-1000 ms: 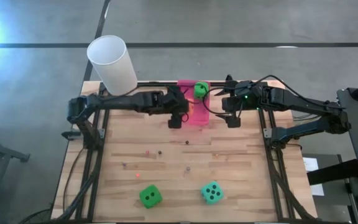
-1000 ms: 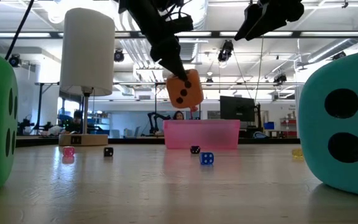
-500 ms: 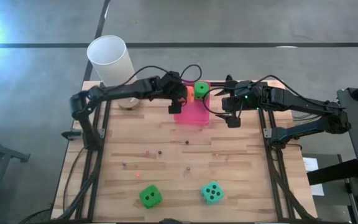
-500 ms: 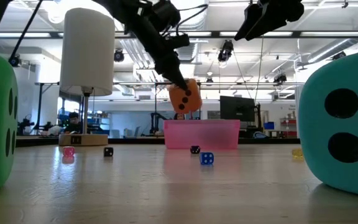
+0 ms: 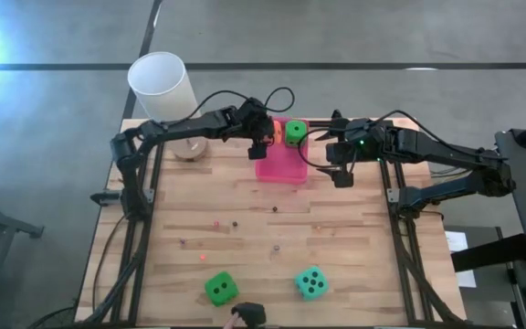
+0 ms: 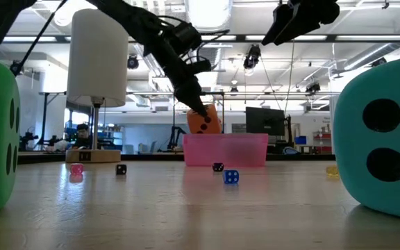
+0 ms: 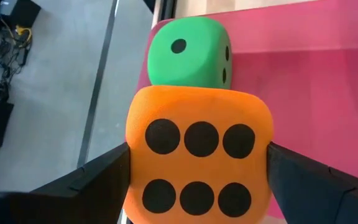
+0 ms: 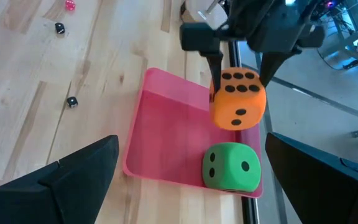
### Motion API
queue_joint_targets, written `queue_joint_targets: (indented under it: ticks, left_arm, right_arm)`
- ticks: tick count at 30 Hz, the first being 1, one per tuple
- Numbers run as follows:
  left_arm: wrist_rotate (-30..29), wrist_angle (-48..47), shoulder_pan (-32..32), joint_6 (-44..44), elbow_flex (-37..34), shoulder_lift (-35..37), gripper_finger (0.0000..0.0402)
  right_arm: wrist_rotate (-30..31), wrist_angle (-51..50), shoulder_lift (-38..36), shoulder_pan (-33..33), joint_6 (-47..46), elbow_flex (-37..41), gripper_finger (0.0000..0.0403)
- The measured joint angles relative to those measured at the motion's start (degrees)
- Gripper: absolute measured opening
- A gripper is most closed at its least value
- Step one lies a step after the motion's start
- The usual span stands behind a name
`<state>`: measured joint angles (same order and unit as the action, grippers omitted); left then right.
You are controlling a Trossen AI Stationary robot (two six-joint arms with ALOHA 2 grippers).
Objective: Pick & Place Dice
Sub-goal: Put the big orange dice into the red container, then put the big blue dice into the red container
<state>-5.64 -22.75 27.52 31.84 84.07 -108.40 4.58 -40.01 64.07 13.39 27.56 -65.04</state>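
Note:
My left gripper [image 5: 265,142] is shut on the orange die [image 8: 238,98], which hangs over the far end of the pink tray [image 5: 279,167]. In the low view, the orange die [image 6: 203,119] shows just above the tray's rim [image 6: 224,137]. A green die [image 8: 230,167] rests on the tray's floor at its far end, below and beside the orange one. To the right of the tray my right gripper [image 5: 339,166] waits open, above the table. Another green die [image 5: 219,289] and a teal die [image 5: 311,282] sit on the table near its front edge. My left gripper pinches the orange die by two opposite side faces [image 7: 135,168], one finger [image 7: 98,177] on each. The fingers slant down from the table's left. The die is lifted clear over the tray, a little tilted, its six-pip face toward the wrist.
A tall white cylinder [image 5: 164,91] stands on a small base at the far left corner. Several tiny dice [image 6: 230,176] lie scattered on the middle of the wooden table [image 5: 363,247]. The arms' frames run along both table sides.
My left gripper has carried the orange die toward the table's far edge and downward, from above the tray's near end to its far end beside the green die. The die now hangs just above the tray's rim.

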Motion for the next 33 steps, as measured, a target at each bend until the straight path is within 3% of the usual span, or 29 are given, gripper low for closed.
queue_joint_targets:
  ticks: [7,14,33]
  left_arm:
    - [2.1,1.4,1.4,0.8,0.0,-1.6,0.0343]
    - [2.1,2.1,2.1,2.9,0.0,-1.9,0.0394]
    - [1.5,2.9,1.6,0.4,0.0,0.1,0.0393]
  right_arm:
    - [0.0,0.1,0.0,0.0,0.0,0.0,0.04]
    - [0.0,0.1,0.0,0.0,-0.1,0.0,0.04]
    - [0.0,0.0,0.0,0.0,0.0,0.0,0.04]
